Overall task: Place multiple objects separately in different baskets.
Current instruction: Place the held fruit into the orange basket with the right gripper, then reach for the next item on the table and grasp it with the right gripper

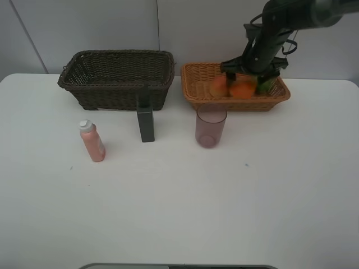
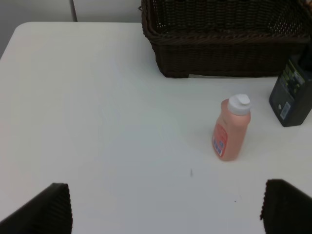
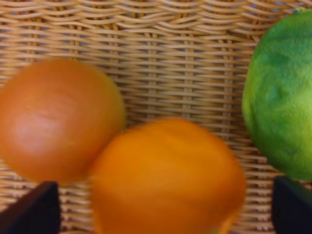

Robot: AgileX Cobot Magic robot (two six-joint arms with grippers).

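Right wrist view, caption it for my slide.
Wide-open jaws flank an orange beside a red-orange fruit and a green fruit in the light wicker basket.

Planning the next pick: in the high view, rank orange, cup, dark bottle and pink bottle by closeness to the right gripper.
1. Orange, in the tan basket.
2. Cup, mid-table.
3. Dark bottle, by brown basket.
4. Pink bottle, far left.

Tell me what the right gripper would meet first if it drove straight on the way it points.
The orange: it lies centred ahead of the open right gripper in the light tan basket. It looks close, though depth is unclear.
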